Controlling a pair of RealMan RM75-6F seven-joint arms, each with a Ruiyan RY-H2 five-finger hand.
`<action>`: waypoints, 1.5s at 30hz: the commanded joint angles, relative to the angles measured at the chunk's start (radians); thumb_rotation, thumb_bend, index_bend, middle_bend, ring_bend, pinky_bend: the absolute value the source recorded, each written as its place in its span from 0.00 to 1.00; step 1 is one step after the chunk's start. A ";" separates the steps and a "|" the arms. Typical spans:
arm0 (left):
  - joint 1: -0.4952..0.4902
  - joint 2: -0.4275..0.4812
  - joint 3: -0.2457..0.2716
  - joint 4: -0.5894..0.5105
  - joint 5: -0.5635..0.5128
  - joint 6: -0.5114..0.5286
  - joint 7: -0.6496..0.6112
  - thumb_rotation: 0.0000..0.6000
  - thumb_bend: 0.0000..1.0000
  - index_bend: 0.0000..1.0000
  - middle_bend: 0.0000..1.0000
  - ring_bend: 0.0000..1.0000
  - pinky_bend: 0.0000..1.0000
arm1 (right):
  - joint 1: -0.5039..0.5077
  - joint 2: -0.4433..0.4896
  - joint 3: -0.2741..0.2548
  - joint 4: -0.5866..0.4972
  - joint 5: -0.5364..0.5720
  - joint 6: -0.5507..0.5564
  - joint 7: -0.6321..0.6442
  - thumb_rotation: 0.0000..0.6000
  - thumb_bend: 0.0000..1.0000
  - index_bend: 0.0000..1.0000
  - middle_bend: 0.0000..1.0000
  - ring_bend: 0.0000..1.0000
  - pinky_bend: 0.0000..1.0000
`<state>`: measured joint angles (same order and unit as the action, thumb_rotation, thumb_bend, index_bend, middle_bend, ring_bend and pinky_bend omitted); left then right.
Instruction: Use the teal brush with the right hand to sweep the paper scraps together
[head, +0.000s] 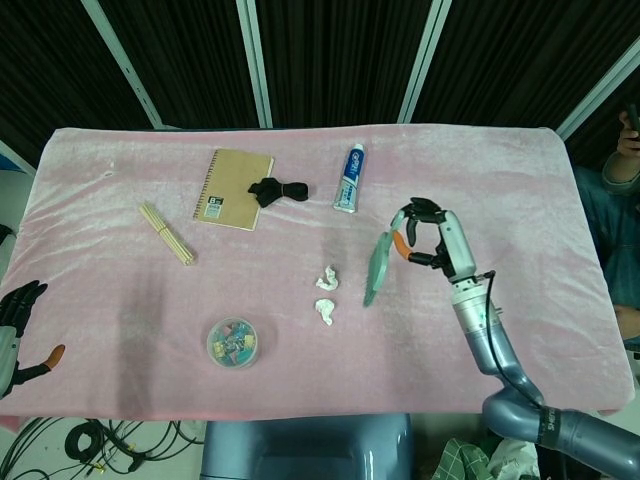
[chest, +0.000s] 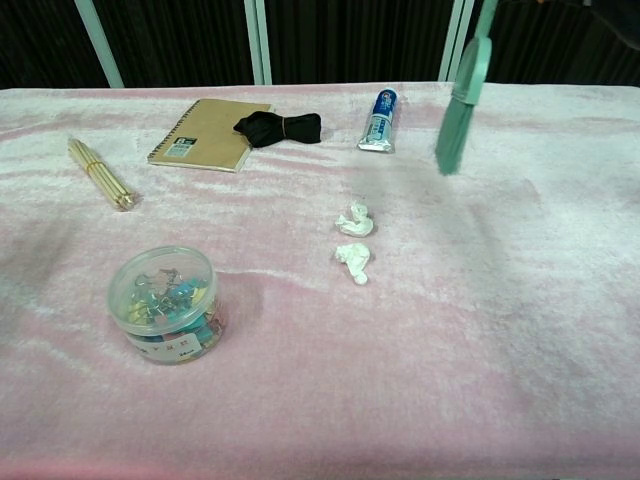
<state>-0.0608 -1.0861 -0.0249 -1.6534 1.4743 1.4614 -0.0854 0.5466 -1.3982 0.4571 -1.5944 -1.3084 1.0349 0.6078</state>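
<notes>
Two crumpled white paper scraps (head: 326, 279) (head: 323, 312) lie close together near the middle of the pink cloth, also seen in the chest view (chest: 354, 221) (chest: 354, 260). My right hand (head: 432, 236) holds the teal brush (head: 378, 266) by its handle, lifted off the cloth to the right of the scraps. In the chest view only the brush's bristle end (chest: 459, 116) hangs in the air at the upper right. My left hand (head: 14, 330) rests at the table's left front edge, holding nothing.
A brown notebook (head: 233, 188) with a black cloth bow (head: 277, 190) beside it, a toothpaste tube (head: 349, 177) and a bundle of wooden sticks (head: 166, 233) lie further back. A round clear tub of binder clips (head: 234, 342) stands front left of the scraps.
</notes>
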 joint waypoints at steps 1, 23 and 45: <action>0.001 0.000 0.000 -0.001 -0.001 0.001 0.001 1.00 0.28 0.10 0.04 0.06 0.30 | -0.028 0.050 -0.056 0.059 -0.058 0.002 -0.022 1.00 0.47 0.81 0.68 0.38 0.17; 0.001 -0.003 -0.001 -0.003 -0.004 0.001 0.013 1.00 0.28 0.10 0.04 0.06 0.31 | 0.007 -0.016 -0.278 0.488 -0.306 0.089 -0.081 1.00 0.49 0.82 0.69 0.38 0.17; 0.001 0.001 0.000 -0.005 -0.005 -0.003 0.007 1.00 0.28 0.10 0.04 0.06 0.32 | 0.117 -0.070 -0.375 0.358 -0.314 -0.076 -0.233 1.00 0.36 0.54 0.40 0.29 0.16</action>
<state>-0.0597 -1.0847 -0.0249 -1.6580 1.4694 1.4587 -0.0784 0.6561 -1.4741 0.0793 -1.2161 -1.6503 0.9866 0.3978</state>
